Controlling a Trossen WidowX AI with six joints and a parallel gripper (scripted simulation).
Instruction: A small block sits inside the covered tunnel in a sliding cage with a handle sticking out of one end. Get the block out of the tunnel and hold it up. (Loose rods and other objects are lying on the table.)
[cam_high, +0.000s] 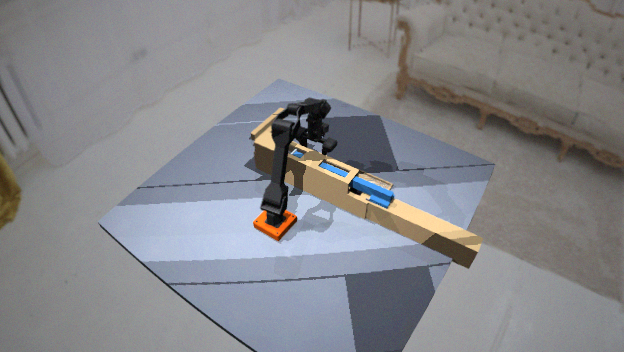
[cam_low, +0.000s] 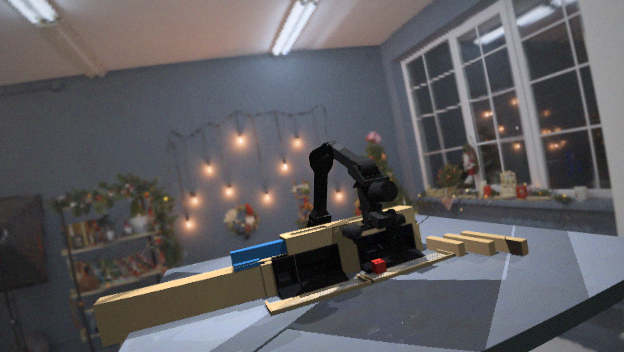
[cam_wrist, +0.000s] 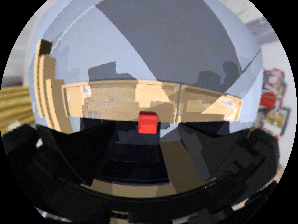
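A small red block (cam_low: 378, 265) (cam_wrist: 148, 122) sits at the open side of the wooden tunnel (cam_high: 325, 184) (cam_low: 307, 238), by the low wooden ledge along that side. It is hidden in the top view. A blue sliding piece (cam_high: 372, 190) (cam_low: 257, 254) sticks out of the tunnel's end over the long wooden beam. My gripper (cam_high: 315, 148) (cam_low: 384, 245) (cam_wrist: 147, 125) is open and empty. It points down over the tunnel beside the open side, with its fingers above and behind the block. In the wrist view the block shows between and beyond the fingers. The exact fingertip height is unclear.
Several loose wooden rods (cam_low: 469, 244) (cam_wrist: 52, 95) lie beyond the tunnel's far end. The long wooden beam (cam_high: 425, 220) (cam_low: 175, 297) extends from the other end past the table edge. The divider between the tunnel's side openings stands close to one finger.
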